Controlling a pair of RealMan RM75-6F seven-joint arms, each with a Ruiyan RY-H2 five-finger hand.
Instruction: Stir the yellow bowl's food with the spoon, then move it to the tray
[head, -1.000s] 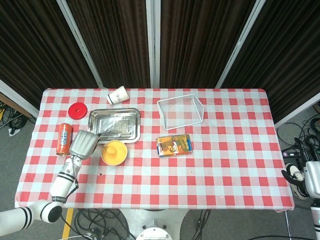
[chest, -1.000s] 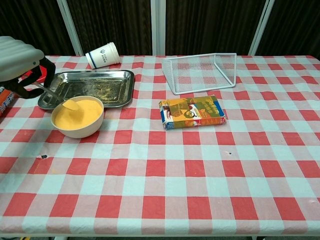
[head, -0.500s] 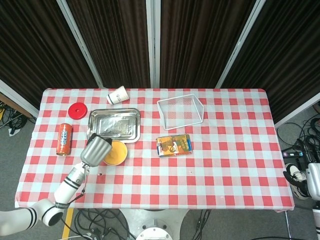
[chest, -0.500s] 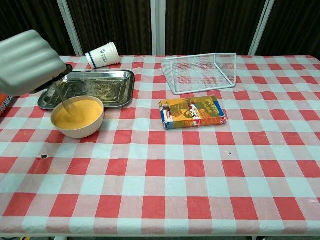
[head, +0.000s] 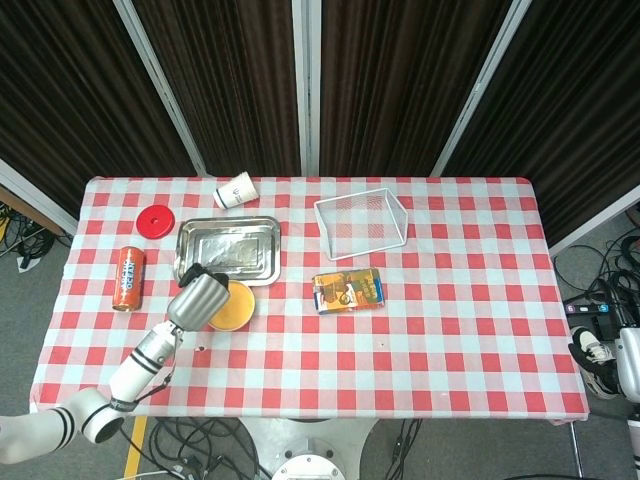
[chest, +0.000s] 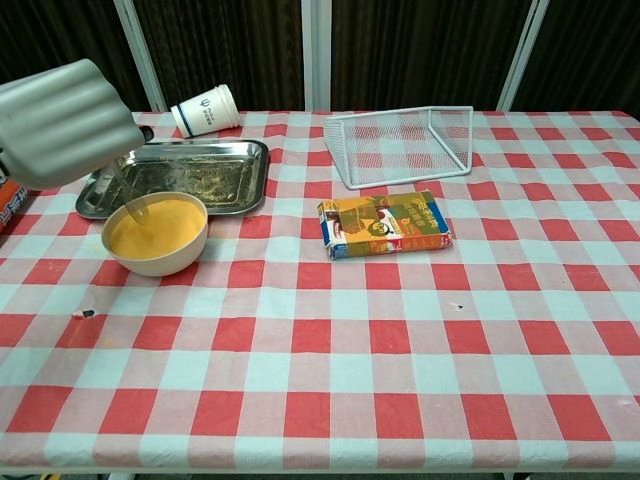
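The yellow bowl of orange food stands just in front of the steel tray. My left hand hovers over the bowl's left rim and holds the thin spoon, whose tip dips into the food. In the head view the hand covers the left part of the bowl and hides the spoon. My right hand is at the right edge of the head view.
A tipped paper cup lies behind the tray. A white wire basket and a snack box sit at centre. A red can and a red lid lie at the far left.
My left hand has moved from left of the bowl to over it, rising and shifting right. The spoon swung from slanting to nearly upright in the food.
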